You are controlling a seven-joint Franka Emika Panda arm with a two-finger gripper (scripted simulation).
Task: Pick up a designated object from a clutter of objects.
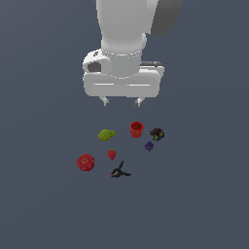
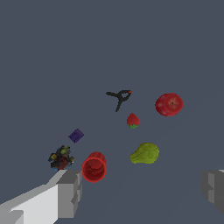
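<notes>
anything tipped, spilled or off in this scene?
No: the red cup appears to stand upright, mouth facing the wrist camera. Nothing spilled. Clamp lies apart from the other items, and the open pincer holds nothing.

Background: a single flat surface (image 1: 44,214) filled the exterior view from edge to edge, a uniform dark slate blue-grey. No seam, edge or horizon line was visible, so whether it was a floor or a tabletop could not be told. No walls, windows or furniture appeared in either view.

Light: even and diffuse. The surface read slightly darker toward the upper part of the exterior frame and a little lighter toward the lower part. Cast shadows were faint to indistinguishable.

Wrist view: the same plain blue-grey ground (image 2: 52,48) occupied the upper half of the frame, untextured, with no markings.
</notes>
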